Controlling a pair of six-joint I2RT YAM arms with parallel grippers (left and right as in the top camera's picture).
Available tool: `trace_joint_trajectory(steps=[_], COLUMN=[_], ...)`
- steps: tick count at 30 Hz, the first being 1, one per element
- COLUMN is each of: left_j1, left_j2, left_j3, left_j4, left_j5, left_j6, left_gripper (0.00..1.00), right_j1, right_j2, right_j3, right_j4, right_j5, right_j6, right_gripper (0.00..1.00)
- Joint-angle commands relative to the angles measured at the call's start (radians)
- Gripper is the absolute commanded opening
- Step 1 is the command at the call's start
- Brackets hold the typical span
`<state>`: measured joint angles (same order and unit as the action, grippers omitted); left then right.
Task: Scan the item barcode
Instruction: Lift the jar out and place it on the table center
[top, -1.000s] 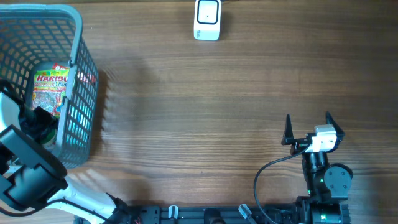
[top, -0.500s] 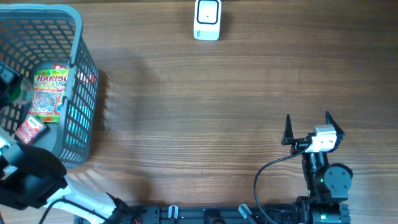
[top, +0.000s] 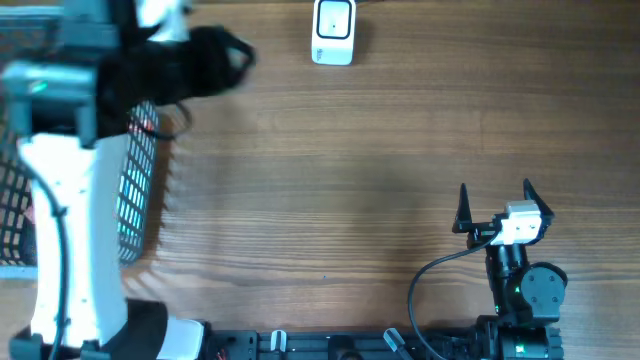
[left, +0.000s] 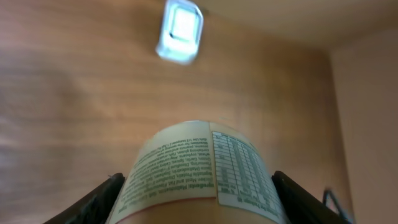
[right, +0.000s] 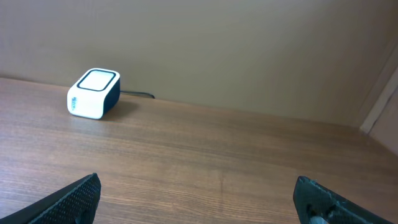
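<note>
Inside the left gripper (left: 198, 200), clamped, curves a glossy paper-labelled cylindrical container (left: 200, 165); boxy white scanner (left: 179, 31) at twelve o'clock; right gripper (right: 199, 194) gapes wide.

White-topped scanner (right: 93, 94) stands on the wooden table (right: 217, 168) near the wall (right: 249, 50), end effector (right: 199, 198) fingers spread wide

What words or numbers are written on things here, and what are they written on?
None can be read.
Label on the container: tiny print and a grid table, too blurred to read.
Side of the scanner: a small blue mark, too small to read.
</note>
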<state>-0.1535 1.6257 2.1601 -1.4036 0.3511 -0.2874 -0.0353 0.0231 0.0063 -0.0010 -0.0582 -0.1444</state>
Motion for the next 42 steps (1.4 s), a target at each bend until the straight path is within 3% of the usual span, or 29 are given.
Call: trace_joint_trajectory(steps=[1, 8, 14, 21, 22, 24, 26, 27, 35, 42], left_j1=[-0.206, -0.468, -0.554, -0.567, -0.568, -0.574, -0.585, -0.591, -0.622, -0.623], left_j2=[0.112, 0.456, 0.721, 0.864, 0.864, 0.864, 0.864, 0.864, 0.816, 0.554], left_j3=[0.017, 0.016, 0.016, 0.013, 0.013, 0.013, 0.013, 0.013, 0.013, 0.013], left_j4=[-0.023, -0.009, 0.097, 0.131, 0.134, 0.164, 0.223, 0.249, 0.178, 0.175], left_j5=[-0.136, -0.249, -0.249, -0.290, -0.281, -0.244, -0.209, -0.193, -0.150, -0.221], left_j6=[-0.075, -0.177, -0.407, -0.970, -1.091, -1.178, -1.191, -1.191, -1.174, -0.916], left_gripper=[0.63, 0.64, 0.64, 0.66, 0.70, 0.72, 0.82, 1.00, 1.00, 1.00], right_j1=[0.006, 0.006, 0.006, 0.006, 0.006, 0.006, 0.006, 0.006, 0.006, 0.006], right_j2=[-0.003, -0.003, -0.003, -0.003, -0.003, -0.003, -0.003, -0.003, -0.003, -0.003], right_j3=[-0.001, -0.001, -0.001, -0.001, -0.001, -0.001, -0.001, -0.001, -0.001, -0.001], right_j4=[0.002, 0.002, 0.002, 0.002, 0.002, 0.002, 0.002, 0.002, 0.002, 0.002], right_j5=[0.013, 0.013, 0.013, 0.013, 0.013, 0.013, 0.013, 0.013, 0.013, 0.013], right_j6=[-0.013, -0.013, -0.013, -0.013, -0.013, -0.013, -0.013, -0.013, -0.013, -0.013], right_gripper=[1.00, 1.00, 1.00, 1.00, 1.00, 1.00, 1.00, 1.00, 1.00, 1.00])
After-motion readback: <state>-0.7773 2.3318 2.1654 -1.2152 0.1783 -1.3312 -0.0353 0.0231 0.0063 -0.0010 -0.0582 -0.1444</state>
